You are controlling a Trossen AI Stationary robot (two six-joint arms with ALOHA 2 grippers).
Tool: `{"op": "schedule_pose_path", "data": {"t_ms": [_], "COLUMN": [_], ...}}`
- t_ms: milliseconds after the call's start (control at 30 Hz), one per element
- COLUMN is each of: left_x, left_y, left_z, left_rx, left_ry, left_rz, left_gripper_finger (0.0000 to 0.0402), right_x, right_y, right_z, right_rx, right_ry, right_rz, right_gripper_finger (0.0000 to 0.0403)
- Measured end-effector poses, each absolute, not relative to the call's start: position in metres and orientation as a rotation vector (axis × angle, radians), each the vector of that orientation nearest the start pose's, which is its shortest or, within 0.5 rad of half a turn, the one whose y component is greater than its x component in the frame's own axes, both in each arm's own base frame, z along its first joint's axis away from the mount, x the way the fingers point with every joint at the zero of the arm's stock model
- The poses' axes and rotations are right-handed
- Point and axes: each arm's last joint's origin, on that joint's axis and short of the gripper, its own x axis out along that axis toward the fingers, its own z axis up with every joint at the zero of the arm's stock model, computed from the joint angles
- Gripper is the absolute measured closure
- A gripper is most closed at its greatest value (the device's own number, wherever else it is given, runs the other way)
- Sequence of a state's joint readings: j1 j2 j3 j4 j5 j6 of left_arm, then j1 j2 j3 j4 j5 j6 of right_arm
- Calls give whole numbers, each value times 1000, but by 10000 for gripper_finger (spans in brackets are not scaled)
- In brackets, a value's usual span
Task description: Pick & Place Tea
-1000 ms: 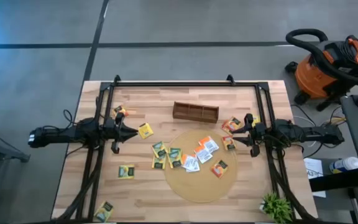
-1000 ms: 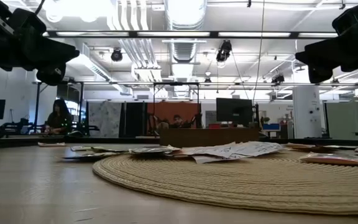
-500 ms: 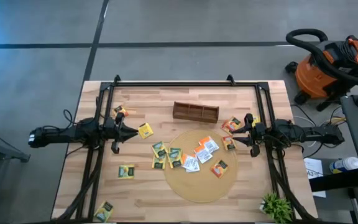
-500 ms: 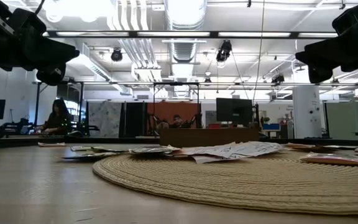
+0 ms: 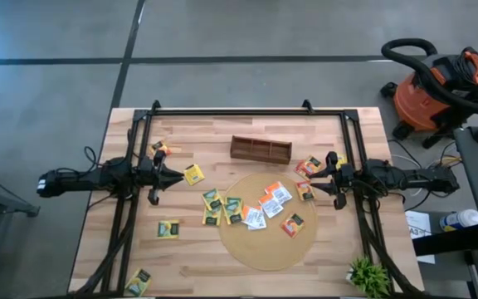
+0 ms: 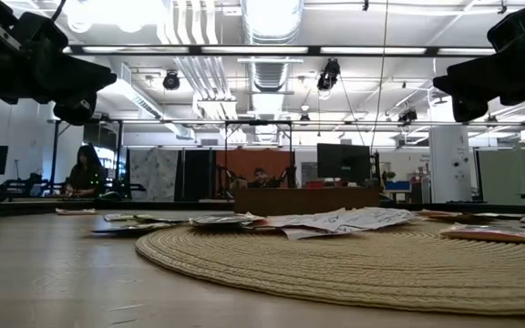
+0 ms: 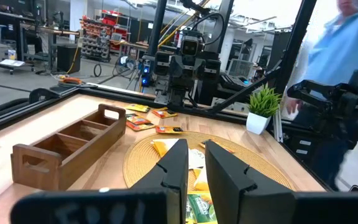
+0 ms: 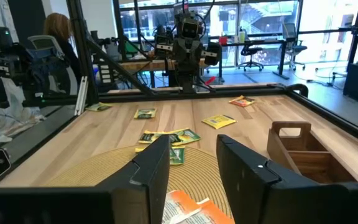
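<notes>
Both grippers, left (image 5: 175, 175) and right (image 5: 325, 178), are hovering unchanged above the table with fingers parted and empty, so no picking is starting while the tea sachets (image 5: 265, 203) are lying scattered across the round mat (image 5: 268, 249) and tabletop.

The high view looked straight down from well above, taking in the whole table (image 5: 247, 257) with grey floor around it, the round mat (image 5: 265, 249) low at frame centre and the wooden box (image 5: 260, 149) just above it. The low view sat at tabletop height very near the mat (image 6: 354, 264), facing level across it toward the box (image 6: 306, 199) and the room behind, with what seemed to be the two arms as dark shapes in its upper corners. Each wrist view looked along the table from one side toward the opposite arm, and both shared the mat (image 7: 260, 168) (image 8: 86, 165) and box (image 7: 67, 149) (image 8: 309, 155) with the other views.
</notes>
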State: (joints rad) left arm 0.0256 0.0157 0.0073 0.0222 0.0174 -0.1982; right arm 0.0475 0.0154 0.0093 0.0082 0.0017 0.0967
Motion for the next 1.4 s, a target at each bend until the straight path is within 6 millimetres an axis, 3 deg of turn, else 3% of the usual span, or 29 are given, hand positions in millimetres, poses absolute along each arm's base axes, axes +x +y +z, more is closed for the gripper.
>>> {"op": "schedule_pose_path", "data": {"t_ms": [367,867,967,1167,1400], "left_x": [98,98,98,98,98], "left_y": [2,2,2,2,2], "left_z": [167,167,167,167,167], "left_rx": [-198,-198,-198,-198,-198], "left_ry": [-15,-14,-14,-14,-14], "left_rz": [7,7,7,7,7], "left_gripper_finger": [351,351,351,351,351], "right_x": [98,98,98,99,102], "right_y": [5,5,5,4,1], "right_z": [166,167,167,166,163], "right_rx": [97,102,260,873,1172], "right_ry": [0,-4,-1,20,-20], "right_rz": [46,46,45,27,-104], "right_gripper_finger": [285,271,274,280,274]}}
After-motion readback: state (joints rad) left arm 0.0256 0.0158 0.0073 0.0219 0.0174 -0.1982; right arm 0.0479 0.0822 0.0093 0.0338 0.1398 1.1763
